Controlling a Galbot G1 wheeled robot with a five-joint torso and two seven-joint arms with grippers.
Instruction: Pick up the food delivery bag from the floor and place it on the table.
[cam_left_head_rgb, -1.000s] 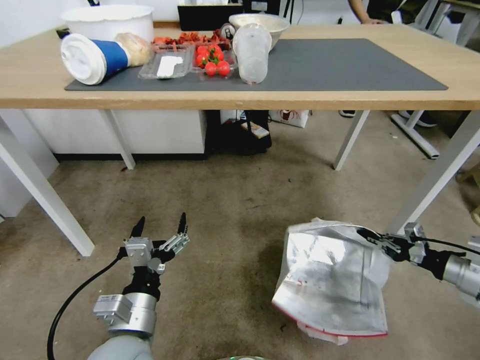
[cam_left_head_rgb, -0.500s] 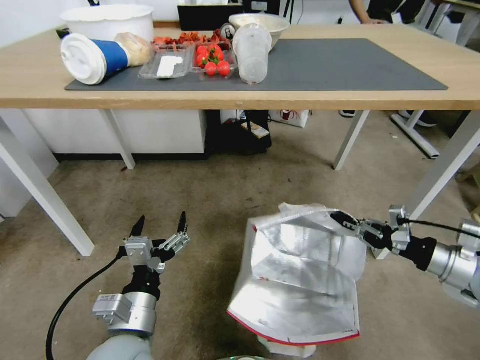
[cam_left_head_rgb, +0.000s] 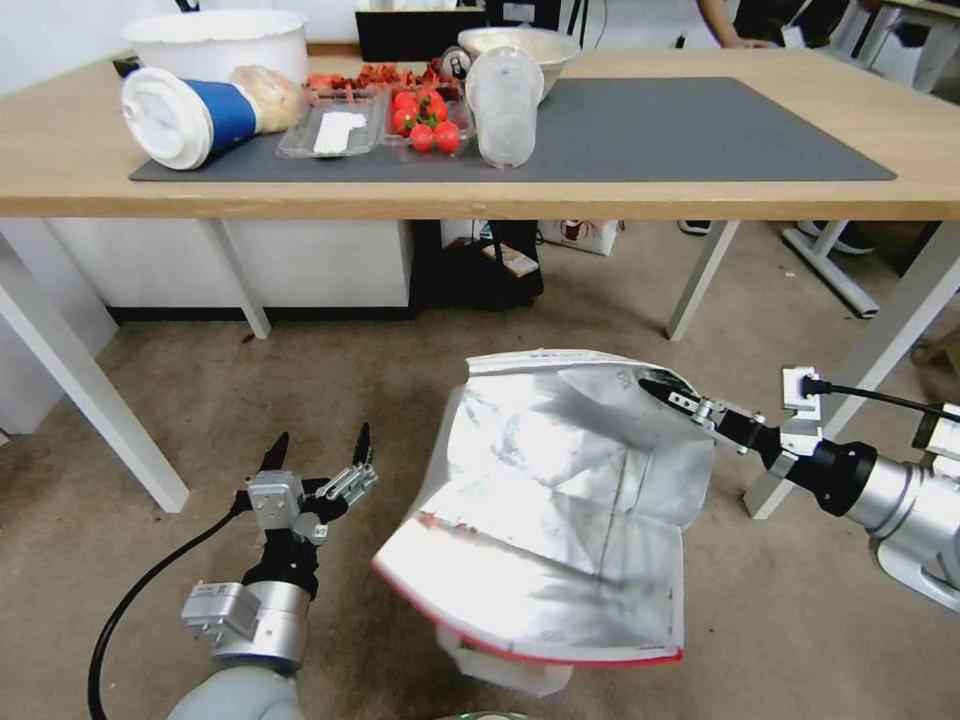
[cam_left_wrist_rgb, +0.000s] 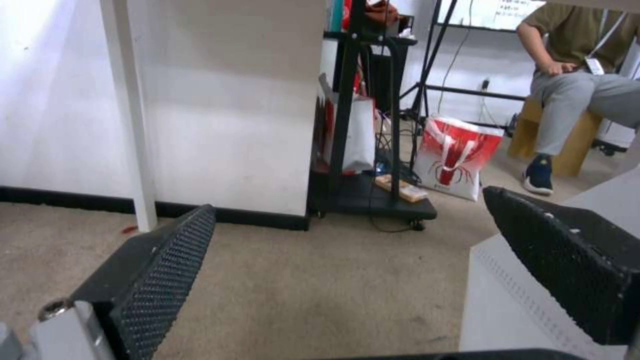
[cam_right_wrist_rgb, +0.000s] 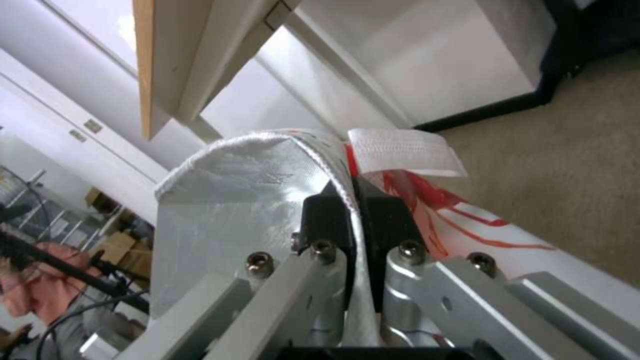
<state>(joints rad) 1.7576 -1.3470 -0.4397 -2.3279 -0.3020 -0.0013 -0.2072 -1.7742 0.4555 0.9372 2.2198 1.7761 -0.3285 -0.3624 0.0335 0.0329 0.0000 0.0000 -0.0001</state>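
Head cam first: my right gripper is pinching the top edge of the food delivery bag, jaws clamped tight on it. The bag is hanging at about 6 o'clock in the frame, foil lining facing me, over the floor, just in front of the table. A white table leg is standing right behind my right arm at 3 o'clock. Up on the dark mat there's a tipped blue cup, cherry tomatoes and a clear tub crowding the 11 to 12 o'clock end. My left gripper is idling at 8 o'clock, fingers spread wide, holding nothing.

Left wrist cam: I'm seeing between its open pads a black rack and another red-and-white bag under the table.

Right wrist cam: this one is showing the grip up close, the bag's rim sandwiched between the black fingertips, and a white strap sticking out beside them.
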